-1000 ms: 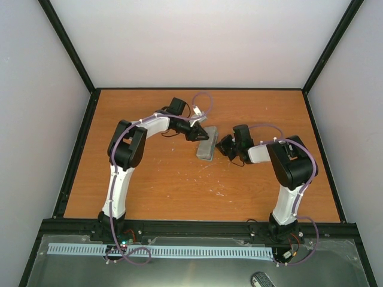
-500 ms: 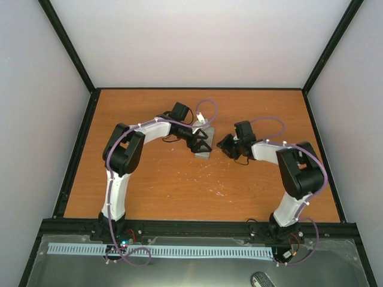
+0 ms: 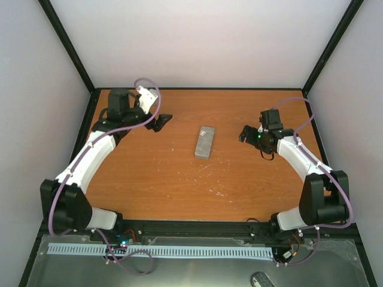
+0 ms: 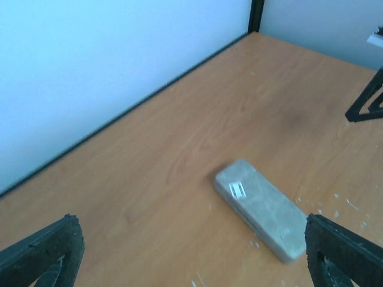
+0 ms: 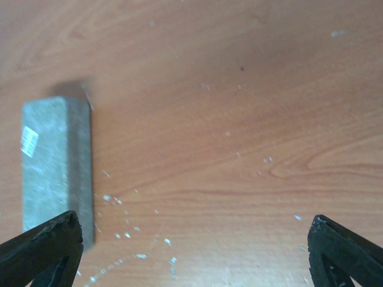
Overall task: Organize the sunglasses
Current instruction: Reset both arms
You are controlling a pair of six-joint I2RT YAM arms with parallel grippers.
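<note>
Left gripper [image 3: 161, 121] hangs over the far left part of the table [image 3: 167, 185], its two fingers spread wide and nothing between them; in its own wrist view the fingertips sit at the two bottom corners with the grey case on the table showing between. Right gripper [image 3: 244, 134] hangs over the right side of the table, its fingers likewise spread wide and holding nothing.

Between the two, well apart from both, a grey case [image 3: 204, 142] lies flat near the middle of the table with its lid shut. Its long side runs near to far, slightly tilted, and a small white label [image 4: 237, 190] sits on its top toward the far end. White flecks [image 5: 122, 224] dot the wood just near of the case.

No view shows the sunglasses, so I cannot tell where they are.
</note>
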